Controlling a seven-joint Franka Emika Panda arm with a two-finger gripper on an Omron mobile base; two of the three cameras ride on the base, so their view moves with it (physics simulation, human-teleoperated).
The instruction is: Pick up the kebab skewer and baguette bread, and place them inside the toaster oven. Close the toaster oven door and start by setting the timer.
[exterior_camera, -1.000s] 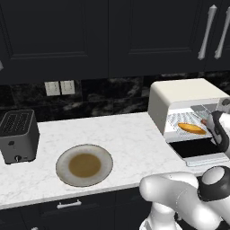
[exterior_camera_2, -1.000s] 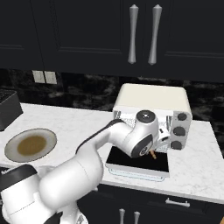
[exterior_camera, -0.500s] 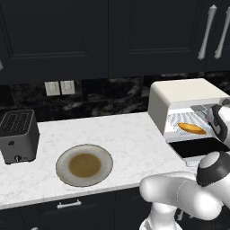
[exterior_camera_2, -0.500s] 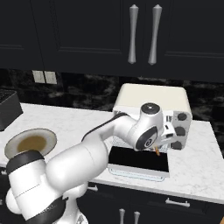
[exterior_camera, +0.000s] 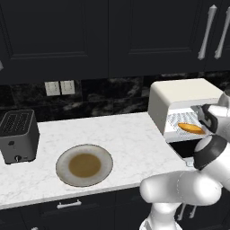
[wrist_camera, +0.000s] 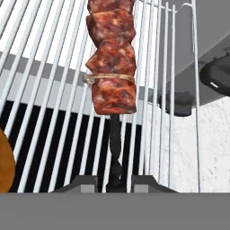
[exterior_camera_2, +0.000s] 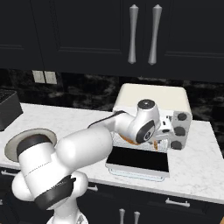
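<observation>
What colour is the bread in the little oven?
The baguette bread is orange-golden, seen best in the left base view, lying on the toaster oven's rack.

The kebab skewer is lying over the wire rack of the toaster oven, beside the orange-golden baguette bread; the toaster oven door is hanging open, flat.

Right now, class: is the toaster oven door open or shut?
Open. The toaster oven door lies folded down flat in front of the toaster oven, leaving the baguette bread on the rack exposed.
</observation>
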